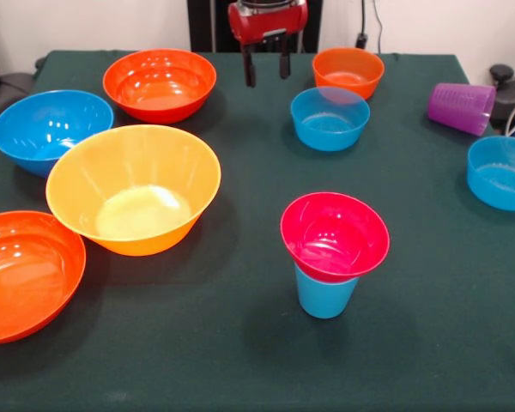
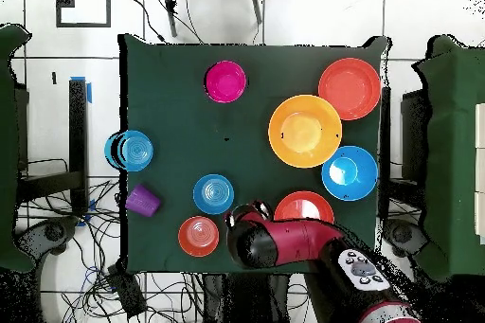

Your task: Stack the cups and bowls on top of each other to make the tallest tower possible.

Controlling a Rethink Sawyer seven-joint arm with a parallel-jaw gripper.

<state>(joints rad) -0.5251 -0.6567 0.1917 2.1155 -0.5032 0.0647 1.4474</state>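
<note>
Green table [image 1: 240, 360]: glossy pink bowl [image 1: 335, 233] atop blue cup [image 1: 325, 294].

Bright, even light — glossy bowl glare

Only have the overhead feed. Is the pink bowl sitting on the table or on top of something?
Observer: On something. The pink bowl sits upright on a light blue cup, which stands on the table.
Operator: Can't read the gripper under the arm here. Open?
Observer: Open. Its fingers are apart with nothing between them, and it hangs above the table.
Operator: Is the purple cup upright?
Observer: No, it lies on its side.
</note>
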